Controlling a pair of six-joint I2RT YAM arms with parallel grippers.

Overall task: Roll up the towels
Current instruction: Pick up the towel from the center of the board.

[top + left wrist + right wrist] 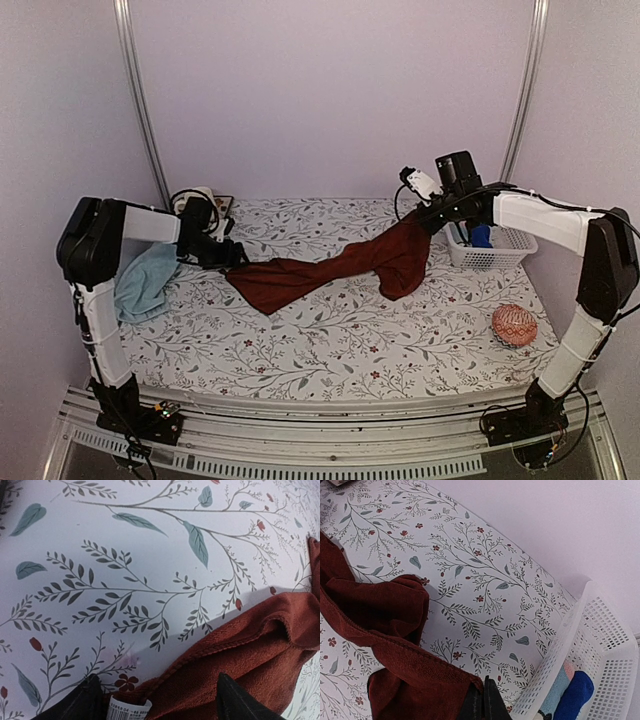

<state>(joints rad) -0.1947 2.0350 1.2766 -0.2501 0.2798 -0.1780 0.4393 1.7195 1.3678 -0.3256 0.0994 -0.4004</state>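
A dark maroon towel (330,268) stretches in a loose band across the floral tablecloth, from the left gripper up to the right one. My right gripper (428,218) is shut on its far right corner (445,672) and holds that end lifted, so the cloth hangs in folds (380,600). My left gripper (228,256) is low at the towel's left corner. Its jaws stand wide open (157,677), with the corner and its white label (127,707) lying between the fingers (240,700). The pale blue towel (145,282) lies crumpled at the table's left edge, beside the left arm.
A white perforated basket (500,250) stands at the back right, right next to the right gripper, holding blue items (577,692). An orange-pink patterned ball (514,325) sits near the front right. A small board or box lies at the back left.
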